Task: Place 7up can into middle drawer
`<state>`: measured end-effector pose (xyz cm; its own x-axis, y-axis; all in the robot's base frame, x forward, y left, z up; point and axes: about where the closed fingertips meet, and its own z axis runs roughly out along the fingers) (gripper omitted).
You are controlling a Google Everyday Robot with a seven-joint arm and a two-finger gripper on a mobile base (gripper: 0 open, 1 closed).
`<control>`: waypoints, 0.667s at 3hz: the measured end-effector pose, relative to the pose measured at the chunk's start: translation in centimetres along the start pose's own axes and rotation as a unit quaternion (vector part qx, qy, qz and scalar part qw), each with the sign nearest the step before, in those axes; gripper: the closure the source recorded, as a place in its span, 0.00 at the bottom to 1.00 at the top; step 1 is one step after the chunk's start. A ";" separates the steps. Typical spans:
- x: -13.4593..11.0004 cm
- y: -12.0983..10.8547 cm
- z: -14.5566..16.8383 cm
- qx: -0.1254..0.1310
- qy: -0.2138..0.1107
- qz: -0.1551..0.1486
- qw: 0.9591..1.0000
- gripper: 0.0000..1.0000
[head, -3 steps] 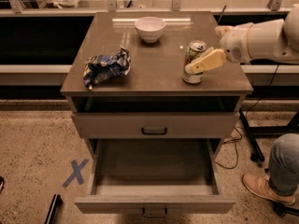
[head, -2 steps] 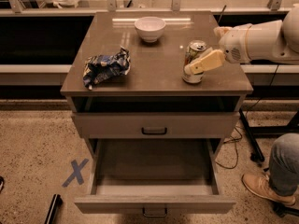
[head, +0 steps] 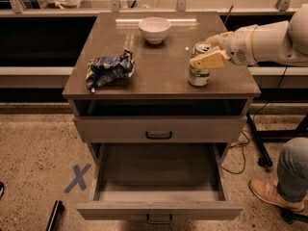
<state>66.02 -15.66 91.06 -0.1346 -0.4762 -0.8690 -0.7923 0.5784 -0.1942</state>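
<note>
The 7up can [head: 198,76] stands upright on the right side of the cabinet top [head: 159,66], white and green with a silver top. My gripper [head: 202,53] reaches in from the right and sits at the can's upper half, partly covering it. The can rests on the surface. The middle drawer [head: 159,208] is pulled out at the bottom front, and its tray shows nothing inside.
A blue-and-white snack bag [head: 109,69] lies on the left of the top. A white bowl [head: 154,29] stands at the back. A shut drawer front [head: 159,129] sits above the open drawer. A person's leg and shoe [head: 284,186] are at the right. A blue X [head: 78,178] marks the floor.
</note>
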 end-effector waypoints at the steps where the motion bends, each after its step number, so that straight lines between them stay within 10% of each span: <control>1: -0.1 0.1 0.2 -0.002 0.000 -0.001 1.000 0.63; 2: -3.8 3.1 1.5 -0.069 -0.005 -0.054 0.996 0.94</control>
<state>65.01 -11.07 93.11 -0.0399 -0.5237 -0.8509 -0.8766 0.4271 -0.2218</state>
